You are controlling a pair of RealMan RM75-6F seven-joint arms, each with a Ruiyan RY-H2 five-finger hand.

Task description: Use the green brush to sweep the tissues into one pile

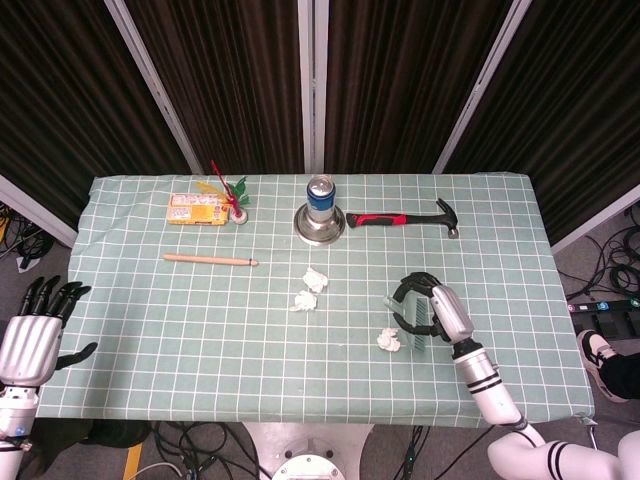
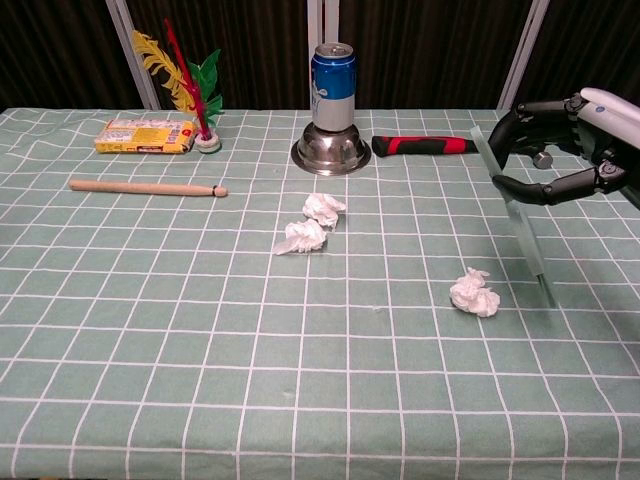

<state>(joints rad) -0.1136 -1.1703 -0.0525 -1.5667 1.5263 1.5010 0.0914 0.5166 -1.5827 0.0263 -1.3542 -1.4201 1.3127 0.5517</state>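
Note:
My right hand (image 1: 432,306) (image 2: 560,150) grips the green brush (image 1: 405,320) (image 2: 517,219), which hangs tilted with its lower end just right of a lone crumpled tissue (image 1: 388,340) (image 2: 474,293). Two more tissues lie together mid-table: one (image 1: 315,278) (image 2: 323,208) behind the other (image 1: 303,300) (image 2: 302,237). My left hand (image 1: 30,340) hangs open off the table's left edge, seen only in the head view.
A blue can (image 1: 320,192) (image 2: 334,72) stands on an upturned steel bowl (image 2: 331,150). A red-handled hammer (image 1: 400,217) (image 2: 425,146) lies to its right. A wooden stick (image 1: 210,260) (image 2: 147,187), a yellow packet (image 1: 196,209) (image 2: 146,136) and a feather shuttlecock (image 2: 190,85) lie at the left.

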